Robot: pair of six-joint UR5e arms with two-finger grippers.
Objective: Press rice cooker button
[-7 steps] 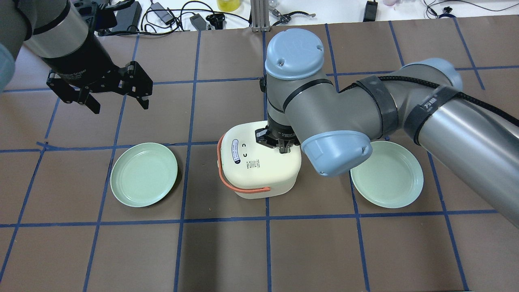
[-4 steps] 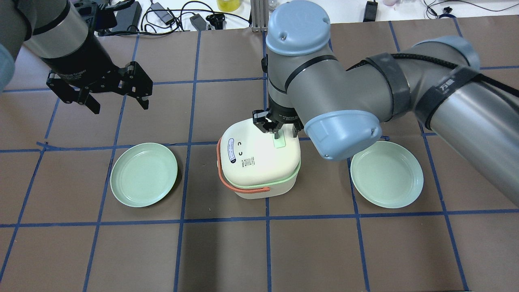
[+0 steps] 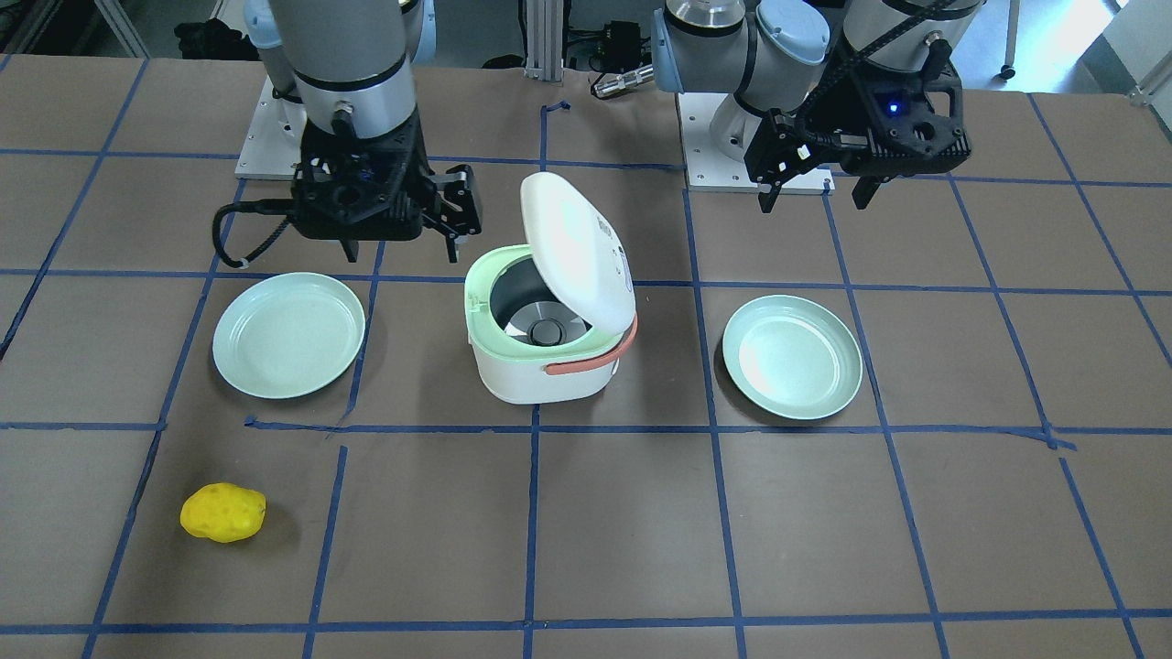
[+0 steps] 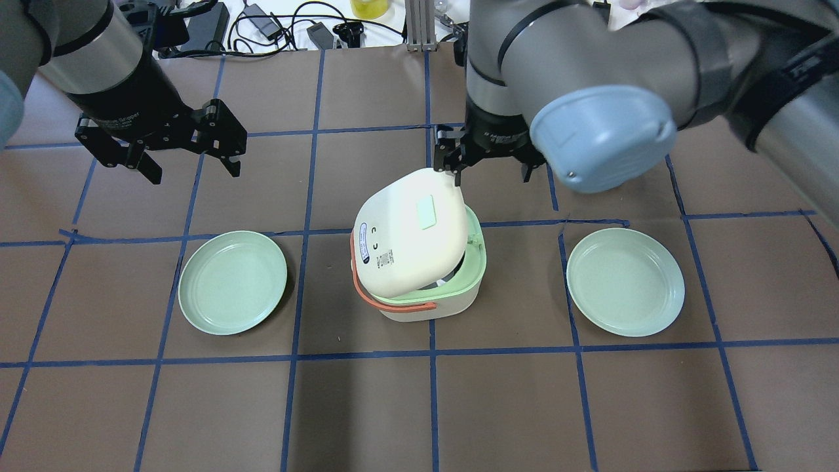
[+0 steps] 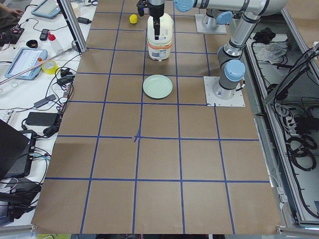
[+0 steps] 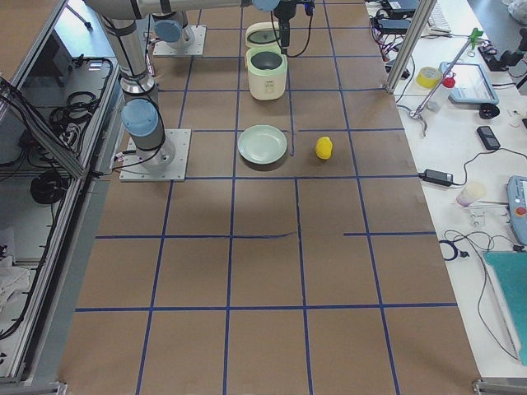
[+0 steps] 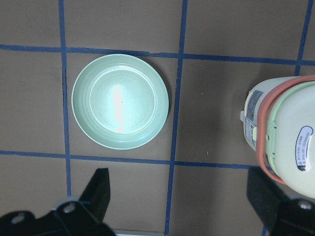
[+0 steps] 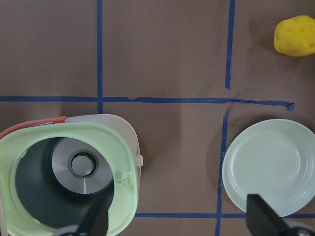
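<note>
The white rice cooker [image 4: 429, 308] stands mid-table with an orange handle and a green rim. Its lid [image 4: 406, 236] is tilted up and open, with the green button [image 4: 427, 214] on top. The front view shows the open lid [image 3: 577, 252] and the grey inner pot [image 3: 540, 316]. My right gripper [image 4: 488, 172] hangs open and empty just behind the cooker, apart from the lid; it also shows in the front view [image 3: 403, 247]. Its wrist view looks down into the open pot [image 8: 69, 172]. My left gripper [image 4: 195, 172] hangs open and empty at the far left, above the table.
One pale green plate [image 4: 233, 282] lies left of the cooker and another [image 4: 624, 282] lies right of it. A yellow lumpy object [image 3: 222, 513] lies near the operators' edge, beyond the right plate. Cables and tools lie along the far table edge.
My right gripper has lifted off the lid's button and drawn back behind the cooker. The lid was closed and has sprung open. The left arm has not moved.
</note>
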